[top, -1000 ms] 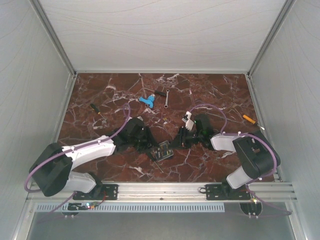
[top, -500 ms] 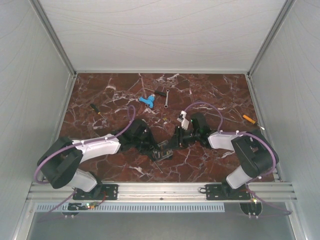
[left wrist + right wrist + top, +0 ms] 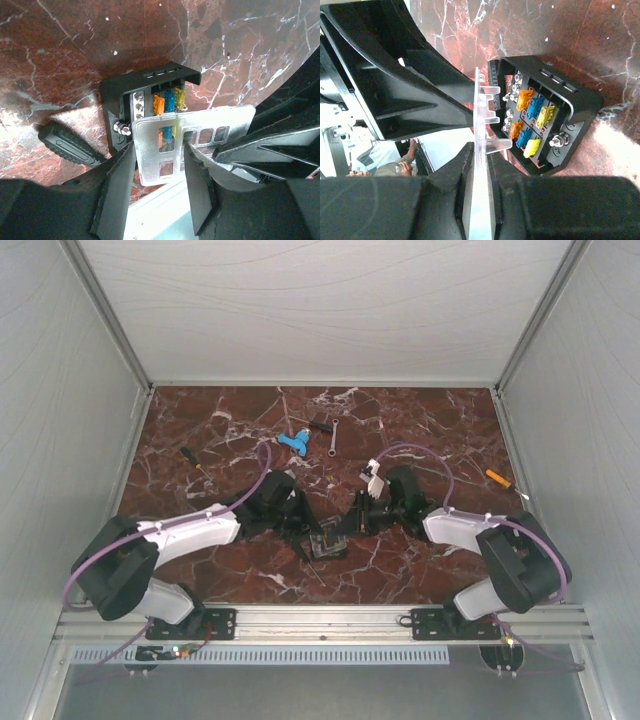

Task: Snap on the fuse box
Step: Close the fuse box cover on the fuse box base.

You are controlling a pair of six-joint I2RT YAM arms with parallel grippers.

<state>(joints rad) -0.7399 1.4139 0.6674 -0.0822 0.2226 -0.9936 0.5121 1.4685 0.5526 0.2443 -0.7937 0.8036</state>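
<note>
The fuse box (image 3: 150,92) is a black square tray with orange, blue and yellow fuses, and it lies on the marble (image 3: 328,545). The right wrist view shows it uncovered (image 3: 545,117). Its clear lid (image 3: 200,132) stands on edge beside and partly over the box, apart from its rim. My right gripper (image 3: 481,152) is shut on the lid's edge (image 3: 481,125). My left gripper (image 3: 160,155) is part shut. Its fingers (image 3: 117,190) sit at the lid's near corner, on its flat face, without clamping it. In the top view the two grippers meet over the box (image 3: 305,528) (image 3: 350,523).
A black-handled screwdriver (image 3: 70,145) lies against the box's left side. Farther back are a blue plastic piece (image 3: 293,443), a small wrench (image 3: 334,435) and a screwdriver (image 3: 190,458). An orange-tipped tool (image 3: 497,478) lies at the right. Enclosure walls (image 3: 120,450) bound the marble.
The left arm has reached farther in and its jaws have narrowed. The right gripper has shifted slightly, closing tighter on the lid. Both grippers now crowd over the fuse box.
</note>
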